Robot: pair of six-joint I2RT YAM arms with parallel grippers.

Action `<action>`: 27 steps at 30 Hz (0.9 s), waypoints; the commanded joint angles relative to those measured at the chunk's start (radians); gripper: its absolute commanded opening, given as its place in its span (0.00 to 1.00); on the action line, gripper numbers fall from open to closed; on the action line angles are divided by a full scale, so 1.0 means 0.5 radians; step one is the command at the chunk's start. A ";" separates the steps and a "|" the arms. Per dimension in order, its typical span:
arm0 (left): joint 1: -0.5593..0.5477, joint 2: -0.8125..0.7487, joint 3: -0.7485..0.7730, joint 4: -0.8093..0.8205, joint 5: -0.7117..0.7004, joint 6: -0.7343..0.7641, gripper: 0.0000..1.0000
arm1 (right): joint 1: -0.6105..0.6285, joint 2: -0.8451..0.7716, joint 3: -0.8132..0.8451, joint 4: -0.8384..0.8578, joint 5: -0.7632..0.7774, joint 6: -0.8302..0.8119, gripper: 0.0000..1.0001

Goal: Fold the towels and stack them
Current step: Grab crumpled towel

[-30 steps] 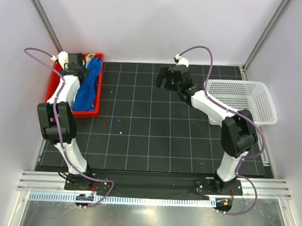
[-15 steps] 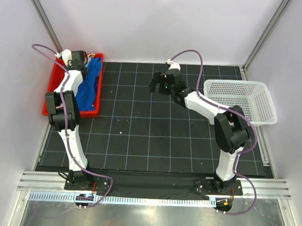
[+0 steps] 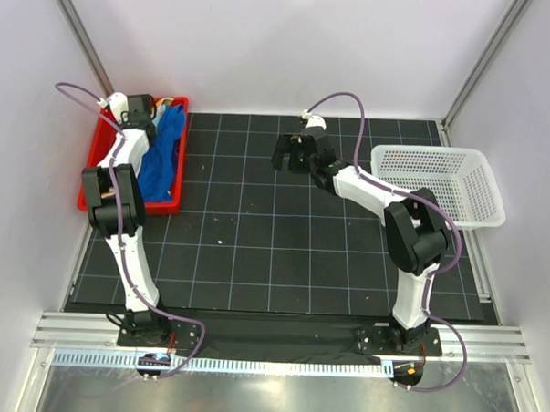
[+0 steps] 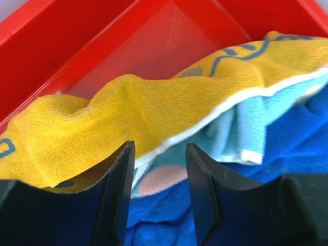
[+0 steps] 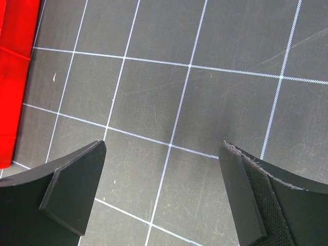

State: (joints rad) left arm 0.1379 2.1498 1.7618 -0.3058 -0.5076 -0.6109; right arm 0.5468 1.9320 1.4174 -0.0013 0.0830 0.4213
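Left gripper (image 4: pixel 158 154) in red plastic tray (image 4: pixel 61 46), jaws parted (hem of yellow terry towel (image 4: pixel 118 107) between); right gripper (image 5: pixel 163 148) open, outside tray

the left arm (image 3: pixel 122 158) has straightened and reached deeper toward the far end of the red tray (image 3: pixel 92 178), its elbow now over the tray's near end rather than short of it. the left gripper (image 4: pixel 159 156) has narrowed (not fully, a gap remains) around the white-hemmed edge of the yellow towel (image 4: pixel 128 107). the right gripper (image 3: pixel 290 154) has swung leftward over the black mat (image 3: pixel 255 251), farther from the white basket (image 3: pixel 441 172), and its elbow has shifted left too.
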 commanded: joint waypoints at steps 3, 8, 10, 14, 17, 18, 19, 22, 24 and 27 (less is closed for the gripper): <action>0.022 0.063 0.118 0.062 -0.037 0.038 0.48 | 0.005 -0.005 0.101 0.052 -0.009 -0.017 1.00; 0.019 0.115 0.179 0.053 -0.052 0.056 0.44 | 0.008 -0.001 0.098 0.052 -0.006 -0.020 1.00; 0.022 0.124 0.204 0.047 -0.065 0.062 0.40 | 0.011 0.005 0.101 0.052 -0.003 -0.024 1.00; 0.022 0.130 0.219 0.059 -0.105 0.084 0.32 | 0.008 0.017 0.104 0.052 -0.003 -0.030 1.00; 0.025 0.158 0.247 0.056 -0.123 0.114 0.24 | 0.011 0.026 0.114 0.046 -0.003 -0.033 1.00; 0.025 0.164 0.253 0.053 -0.120 0.120 0.22 | 0.005 0.029 0.120 0.043 -0.006 -0.036 1.00; 0.025 0.167 0.262 0.053 -0.120 0.133 0.17 | 0.008 0.035 0.117 0.040 -0.003 -0.036 1.00; 0.028 0.173 0.262 0.047 -0.105 0.139 0.03 | 0.011 0.038 0.126 0.039 -0.006 -0.036 1.00; 0.028 0.158 0.262 0.047 -0.102 0.142 0.00 | 0.011 0.042 0.129 0.039 -0.009 -0.036 1.00; 0.025 0.121 0.250 0.050 -0.074 0.142 0.00 | 0.008 0.039 0.126 0.039 -0.009 -0.042 1.00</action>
State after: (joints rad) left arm 0.1436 2.2349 1.8511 -0.3103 -0.5304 -0.5510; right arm 0.5476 1.9507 1.4384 -0.0051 0.0822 0.4168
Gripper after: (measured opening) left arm 0.012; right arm 0.996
